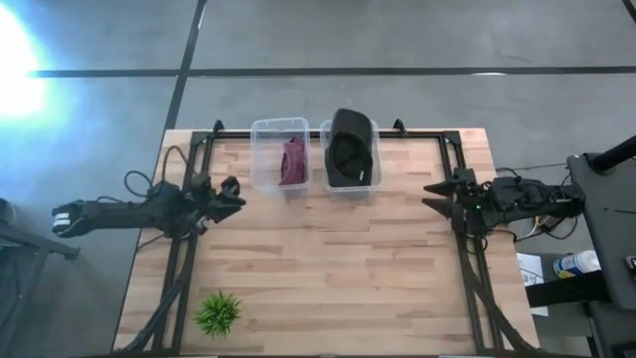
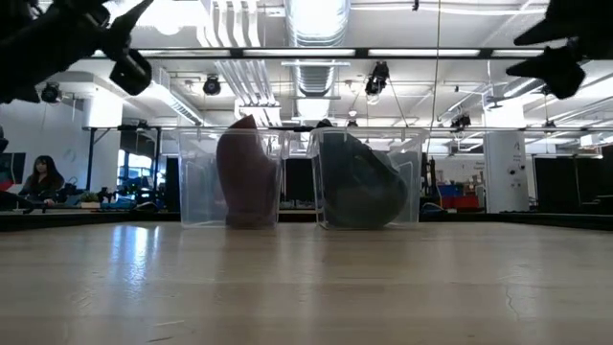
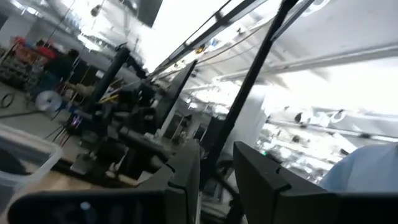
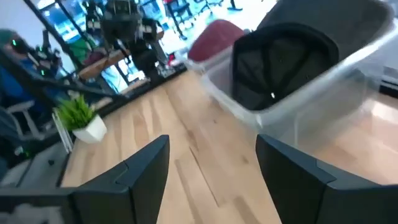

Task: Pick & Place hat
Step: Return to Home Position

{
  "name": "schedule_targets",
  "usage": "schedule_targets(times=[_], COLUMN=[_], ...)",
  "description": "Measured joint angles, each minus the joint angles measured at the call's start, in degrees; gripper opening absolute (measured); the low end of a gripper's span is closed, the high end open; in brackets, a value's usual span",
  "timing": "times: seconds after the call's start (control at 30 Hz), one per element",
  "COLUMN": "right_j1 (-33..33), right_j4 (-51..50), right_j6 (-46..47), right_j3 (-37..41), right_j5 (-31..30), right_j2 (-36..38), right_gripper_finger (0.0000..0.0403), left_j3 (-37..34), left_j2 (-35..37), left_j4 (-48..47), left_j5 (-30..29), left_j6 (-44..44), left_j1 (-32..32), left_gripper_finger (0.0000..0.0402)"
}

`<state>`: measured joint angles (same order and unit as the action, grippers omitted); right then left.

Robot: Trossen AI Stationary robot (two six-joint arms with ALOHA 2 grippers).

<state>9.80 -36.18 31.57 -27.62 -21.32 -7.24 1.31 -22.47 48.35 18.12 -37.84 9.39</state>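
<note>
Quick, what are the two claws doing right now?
Left gripper: slightly open, holding nothing.
Right gripper: about half open, holding nothing.

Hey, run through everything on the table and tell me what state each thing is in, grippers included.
Left gripper: fingers open, empty, at the table's left edge.
Right gripper: fingers open, empty, at the table's right edge.
Pink cap: inside the left transparent bin.
Black cap: inside the right transparent bin.
Potted plant: upright, untouched, by the left arm's side.
</note>
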Motion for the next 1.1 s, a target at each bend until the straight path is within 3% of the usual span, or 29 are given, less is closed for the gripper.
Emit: schedule_targets(times=[0.07, 0.23, 0.33, 0.5, 0.7, 0.8, 0.93, 1.1], right_j1=[0.00, 0.00, 0.00, 0.00, 0.00, 0.00, 0.00, 0.02], right_j4=[-3.95, -9.09, -9.61, -9.54, -9.55, -9.56, -9.56, -9.56], right_j6=[-0.02, -0.02, -0.04, -0.06, -0.07, -0.07, -0.07, -0.08], right_j3=[0.00, 0.00, 0.00, 0.00, 0.00, 0.00, 0.00, 0.00], right_j5=[0.32, 0.35, 0.30, 0.26, 0.33, 0.31, 0.31, 0.31], right_j2=[2.30, 6.14, 7.23, 6.64, 5.47, 5.18, 5.24, 5.24], right_gripper_finger=[0.0238, 0.0239, 0.0236, 0.0237, 0.0242, 0.0241, 0.0237, 0.0241], left_j3=[-0.79, -0.61, -0.68, -0.69, -0.79, -0.81, -0.84, -0.79], left_j2=[1.79, 3.30, 3.29, 3.89, 11.43, 15.78, 21.49, 22.35], left_j4=[-0.48, -2.12, -2.48, -5.09, -11.25, -14.33, -15.22, -15.76], left_j5=[0.22, 0.73, 0.71, 0.65, 0.32, 4.12, 8.94, 21.63], left_j6=[-2.80, -22.58, -29.51, -31.29, -31.31, -36.43, -30.01, -1.05], left_j1=[0.00, -0.13, -0.13, -0.52, -2.09, -2.11, -2.10, -2.53], left_gripper_finger=[0.0092, 0.0092, 0.0092, 0.0092, 0.0092, 0.0092, 0.0092, 0.0092])
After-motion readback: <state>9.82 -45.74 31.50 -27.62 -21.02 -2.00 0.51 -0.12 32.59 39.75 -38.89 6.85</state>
